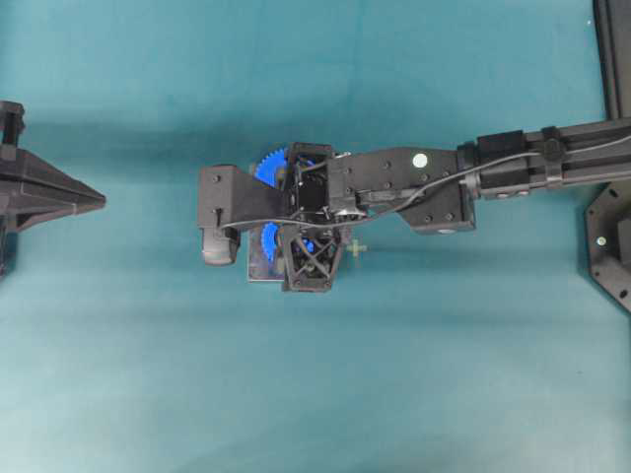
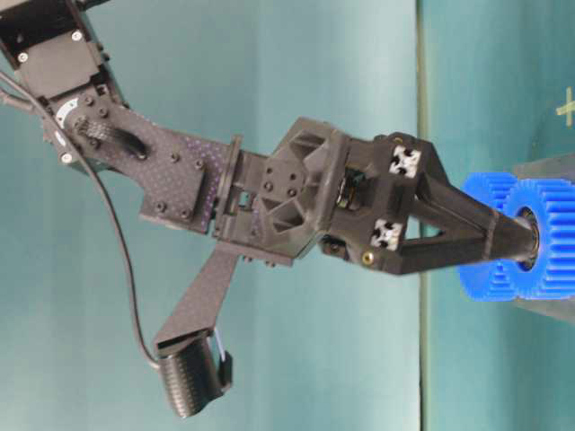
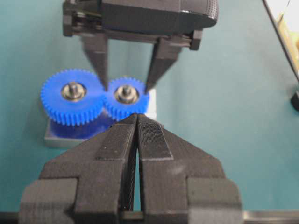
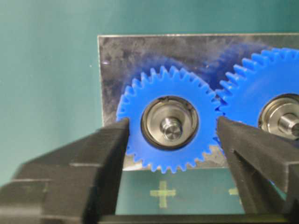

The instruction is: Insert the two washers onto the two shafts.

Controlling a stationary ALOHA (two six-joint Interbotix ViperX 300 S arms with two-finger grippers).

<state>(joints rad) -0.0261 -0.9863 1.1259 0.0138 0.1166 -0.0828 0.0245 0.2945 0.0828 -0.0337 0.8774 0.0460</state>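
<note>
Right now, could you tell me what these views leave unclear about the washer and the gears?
- Washer: not distinguishable on the shaft; right wrist view, too small.
- Small gear: overhead view, mostly covered by the right gripper.
- Large gear: right wrist view, cut by the edge and a fingertip.

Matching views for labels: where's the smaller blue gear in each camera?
Overhead: small gear centre, partly hidden.
Table-level: small gear at right pincer tips.
Left wrist: small gear middle, right of big gear.
Right wrist: small gear centre.
Landmark: open right pincer straddling it.
</note>
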